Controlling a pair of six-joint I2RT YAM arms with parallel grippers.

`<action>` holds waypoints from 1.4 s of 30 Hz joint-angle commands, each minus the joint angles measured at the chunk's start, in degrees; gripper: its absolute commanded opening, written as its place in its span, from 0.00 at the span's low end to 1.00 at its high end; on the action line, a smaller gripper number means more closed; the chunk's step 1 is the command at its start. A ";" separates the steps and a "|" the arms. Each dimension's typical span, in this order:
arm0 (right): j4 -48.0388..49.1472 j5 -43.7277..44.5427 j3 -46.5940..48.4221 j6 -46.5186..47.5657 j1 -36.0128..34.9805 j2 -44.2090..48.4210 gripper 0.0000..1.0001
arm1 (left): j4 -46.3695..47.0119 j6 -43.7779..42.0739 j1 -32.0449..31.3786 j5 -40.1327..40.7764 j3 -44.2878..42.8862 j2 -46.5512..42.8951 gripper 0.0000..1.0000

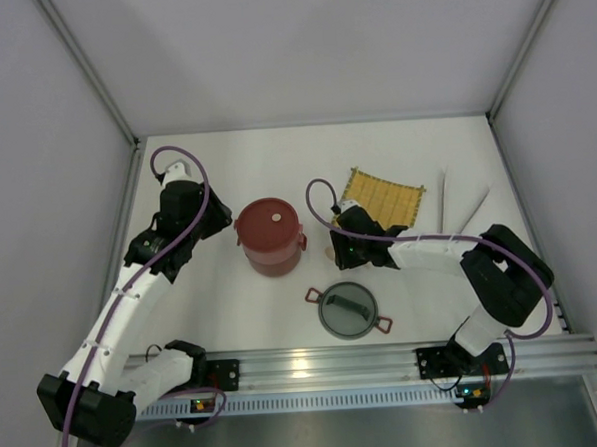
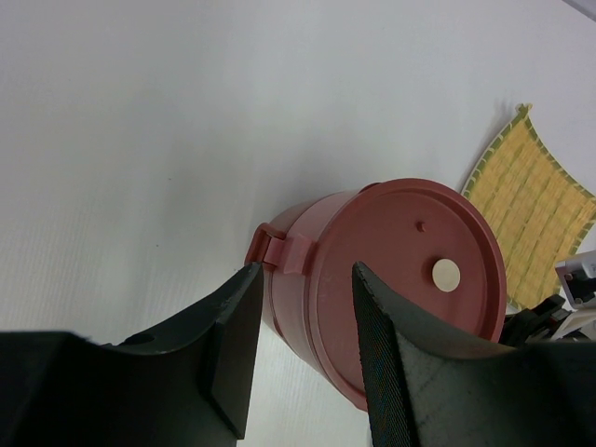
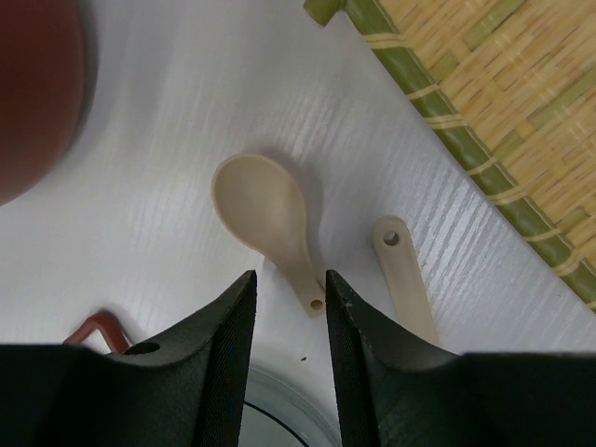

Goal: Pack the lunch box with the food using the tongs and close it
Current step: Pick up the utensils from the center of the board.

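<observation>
On the table, round dark-red lidded lunch box stands closed; no food visible.
My left end effector and right end effector gape empty; slender silver tongs lie untouched.

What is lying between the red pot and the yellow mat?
Two cream spoons lie side by side between the lunch box and the mat, clearest in the right wrist view. The jaws of the right gripper hang over one handle.

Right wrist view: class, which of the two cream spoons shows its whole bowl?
The left spoon, whose handle tip points into the gap of the right gripper. The other spoon, nearer the yellow mat, shows only its handle.
</observation>
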State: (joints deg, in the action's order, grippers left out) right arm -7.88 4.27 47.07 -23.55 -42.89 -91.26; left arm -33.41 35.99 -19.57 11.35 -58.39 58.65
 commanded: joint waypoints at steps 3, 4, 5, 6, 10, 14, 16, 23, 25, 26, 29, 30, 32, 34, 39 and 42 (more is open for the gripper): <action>-1.18 1.62 2.59 1.40 -0.52 -0.58 0.35 | 0.71 -0.22 -0.12 -0.19 -1.29 -0.47 0.48; -1.17 1.53 2.68 1.58 -0.61 -0.67 0.35 | 0.63 -0.22 -0.11 -0.19 -1.29 -0.47 0.48; -1.17 1.44 2.76 1.84 -0.61 -1.02 0.35 | 0.71 -0.22 -0.11 -0.19 -1.37 -0.47 0.48; -1.26 1.44 2.85 2.02 -0.70 -1.11 0.35 | 0.71 -0.22 -0.11 -0.28 -1.37 -0.47 0.48; -1.44 1.44 3.20 2.46 -1.14 -2.07 0.34 | 0.63 -0.22 -0.20 -0.02 -1.37 -0.47 0.48; -2.14 2.49 3.90 2.54 -1.84 -3.13 0.33 | 0.63 -0.22 -0.12 -0.10 -1.29 -0.47 0.48; -2.66 2.67 4.26 2.63 -2.02 -3.48 0.32 | 0.54 -0.22 -0.20 -0.02 -1.37 -0.47 0.48; -5.21 5.30 4.70 2.19 -2.28 -3.48 0.23 | 0.54 -0.22 -0.20 0.07 -1.46 -0.56 0.48; -5.91 5.83 4.87 2.19 -2.54 -3.48 0.22 | 0.54 -0.13 -0.11 -0.02 -1.37 -0.56 0.48; -6.27 6.27 4.96 2.19 -2.63 -3.40 0.22 | 0.54 -0.13 -0.20 -0.10 -1.37 -0.56 0.48; -7.06 7.06 4.96 2.11 -2.98 -3.13 0.18 | 0.63 -0.13 -0.11 -0.10 -1.29 -0.47 0.48; -7.41 7.33 4.96 2.11 -2.98 -2.96 0.16 | 0.71 -0.13 -0.20 -0.10 -1.37 -0.47 0.48; -7.59 7.50 5.05 1.58 -2.98 -2.25 0.13 | 0.71 -0.04 -0.11 -0.19 -1.37 -0.47 0.48; -8.38 7.59 5.66 1.06 -2.98 -1.55 0.11 | 0.71 -0.13 -0.20 -0.19 -1.46 -0.47 0.48; -11.36 8.91 8.38 0.26 -2.98 0.38 0.09 | 0.63 -0.13 -0.12 -0.10 -1.64 -0.47 0.48; -12.86 9.61 9.53 0.00 -2.98 1.96 0.08 | 0.63 -0.22 -0.20 -0.10 -1.55 -0.47 0.48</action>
State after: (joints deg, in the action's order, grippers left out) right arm -17.87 11.55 52.97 -22.70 -44.99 -93.30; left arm -33.50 35.99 -19.57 11.35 -58.39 58.65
